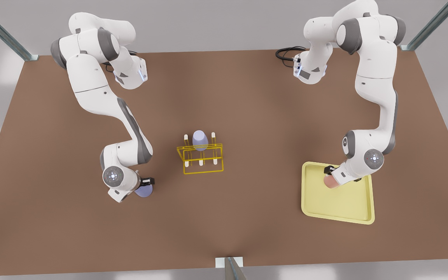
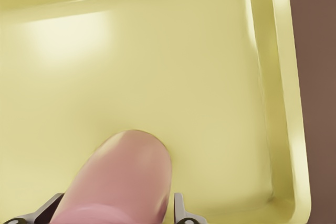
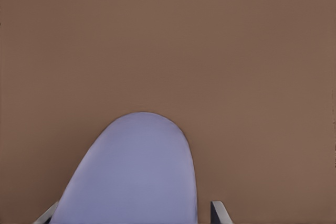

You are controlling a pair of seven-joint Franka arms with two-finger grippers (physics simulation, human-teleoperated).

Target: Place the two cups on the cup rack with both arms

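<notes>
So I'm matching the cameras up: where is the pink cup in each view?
Front view: pink cup at the front view's right, over the tray, at the left gripper.
Left wrist view: pink cup between the fingers, tray beneath.
Right wrist view: not in it.
Shared landmark: the tray.

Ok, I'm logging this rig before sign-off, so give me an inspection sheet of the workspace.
Surface: brown flat table, bare between items.
Job's things: pale pink tapered cup over the pale-yellow rectangular tray; lavender tapered cup over the table; bright-yellow wire cup rack at centre.
Clutter: another lavender cup already on the rack.
Grippers: left gripper, jaws flanking the pink cup; right gripper, jaws flanking the lavender cup.
Cables: black cable at the table's far edge.
Surroundings: grey metal frame posts.
</notes>
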